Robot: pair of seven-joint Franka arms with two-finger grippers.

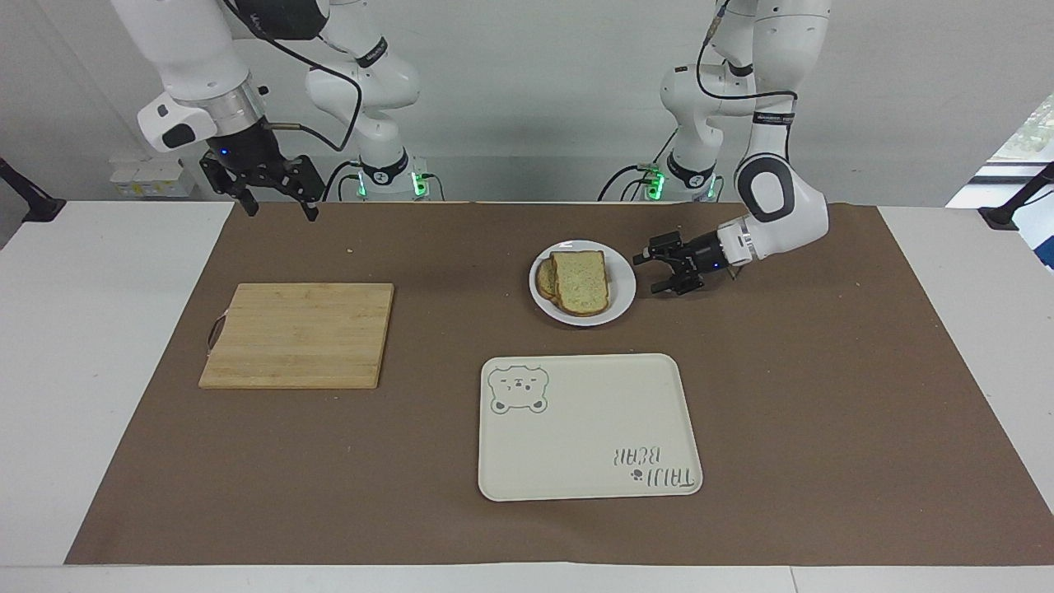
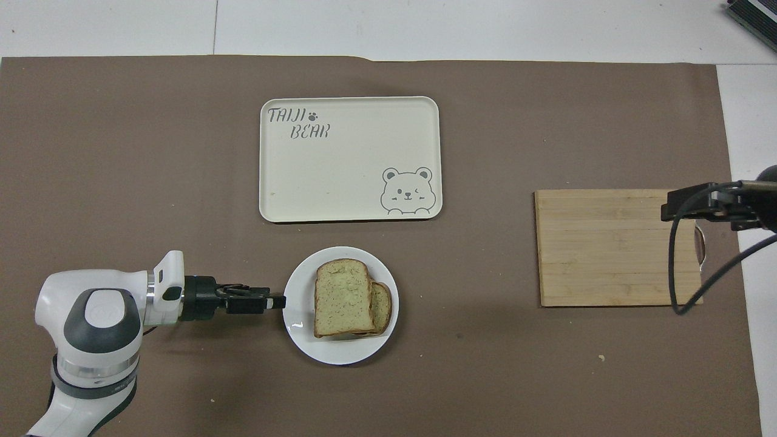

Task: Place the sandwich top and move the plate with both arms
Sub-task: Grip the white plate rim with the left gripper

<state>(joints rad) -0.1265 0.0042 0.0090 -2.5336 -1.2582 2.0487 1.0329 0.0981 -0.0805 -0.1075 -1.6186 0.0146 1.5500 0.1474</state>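
Observation:
The sandwich top [image 1: 581, 281] [image 2: 342, 297], a pale speckled slice, lies on the white plate [image 1: 622, 285] [image 2: 301, 318] over another slice that pokes out from under it. My left gripper [image 1: 647, 274] [image 2: 277, 301] is low at the plate's rim on the left arm's side. It is open and holds nothing. Whether it touches the rim I cannot tell. My right gripper [image 1: 280, 212] [image 2: 668, 210] hangs open and empty, raised high over the cutting board.
A wooden cutting board [image 1: 298, 334] [image 2: 613, 247] lies toward the right arm's end of the table. A cream tray with a bear drawing [image 1: 587, 426] [image 2: 350, 159] sits farther from the robots than the plate. A brown mat [image 1: 823, 395] covers the table.

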